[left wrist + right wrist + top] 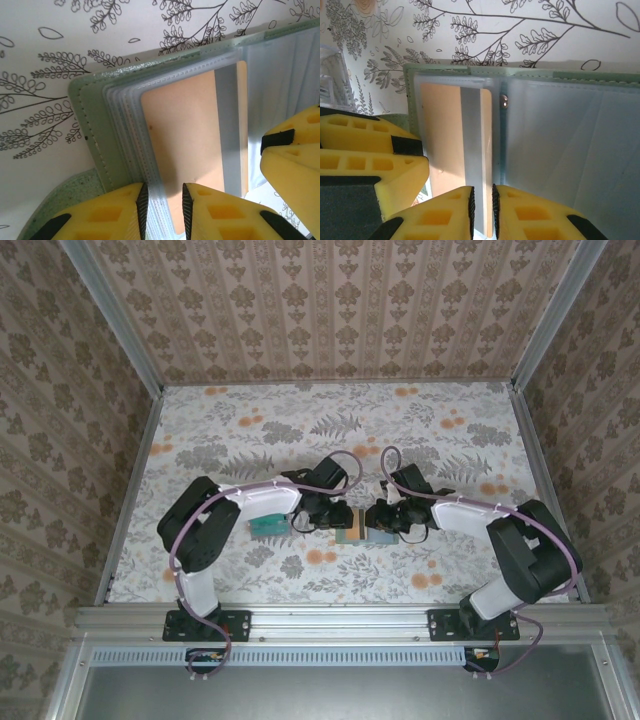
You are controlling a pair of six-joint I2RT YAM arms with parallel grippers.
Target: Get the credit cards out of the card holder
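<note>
Top external view: the flowered table (pixel 330 420) carries the card holder (pixel 352 530) at its near middle, lying open between the two arms, which meet over it from either side. A teal plastic box lies just beside the left arm.

In the left wrist view, the left gripper (pixel 162 207) is nearly closed on the edge of the holder's clear sleeves. It seems to be pinning the holder so it cannot slide.

In the right wrist view, the right gripper (pixel 482 212) is partly open at the near end of a beige card (pixel 445 135) with a grey stripe. The card sits in its sleeve, about to be gripped by its exposed end, likely so it can be drawn straight out.
</note>
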